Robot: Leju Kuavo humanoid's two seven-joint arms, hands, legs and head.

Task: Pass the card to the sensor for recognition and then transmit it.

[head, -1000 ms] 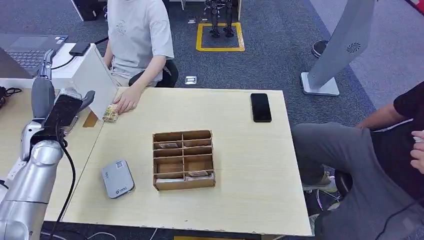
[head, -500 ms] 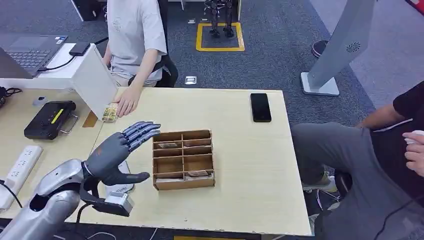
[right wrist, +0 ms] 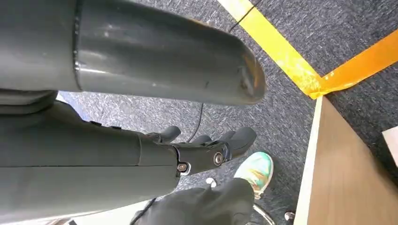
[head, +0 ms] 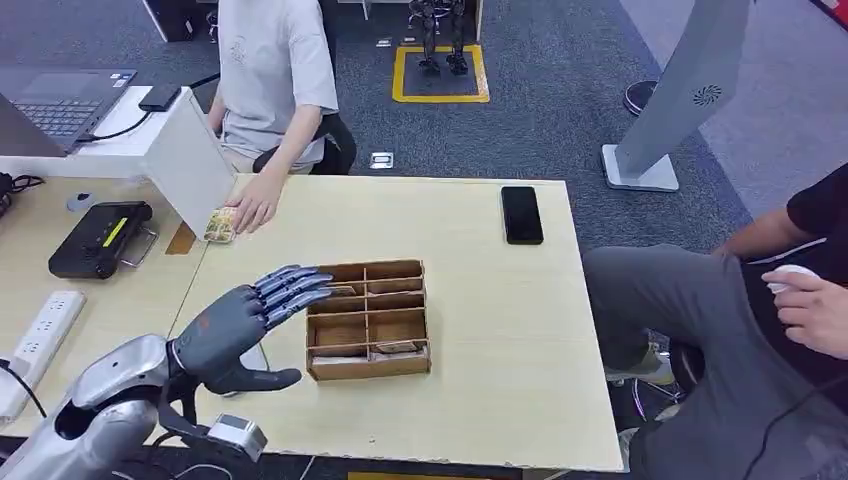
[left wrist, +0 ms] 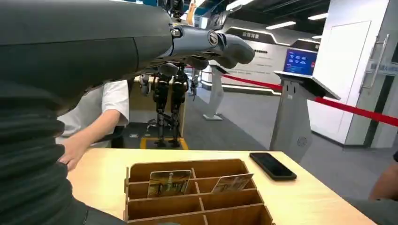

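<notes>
**Left hand spread beside the card rack**

Spanning most of the head view, the pale wooden desk [head: 500, 330] carries everything in play, with a second light desk [head: 40, 260] joined at its left side. A person in a grey T-shirt [head: 270, 70] sits at the far edge, one hand [head: 255, 205] resting on the desk just beside a small patterned card [head: 220, 225]. Another person in grey trousers [head: 690, 330] sits at the right side.

Near the middle of the desk stands the brown cardboard rack with open compartments [head: 367, 318]. The left wrist view shows two picture cards [left wrist: 169, 183] leaning upright in its back slots; the head view shows further cards in other slots, too small to read.

The robot's left hand [head: 240, 322], dark grey on a silver arm, hovers over the desk at the rack's left side with its fingers [head: 295, 283] stretched out and apart, their tips over the rack's far-left corner and the thumb pointing towards the rack's front; it holds nothing. The right hand [right wrist: 202, 150] hangs beside the desk edge over grey carpet, fingers loosely extended, nothing in it.

A black box-shaped device with a yellow strip [head: 98, 238] sits on the left desk, and a black phone [head: 521, 214] lies flat near the far right corner.
</notes>
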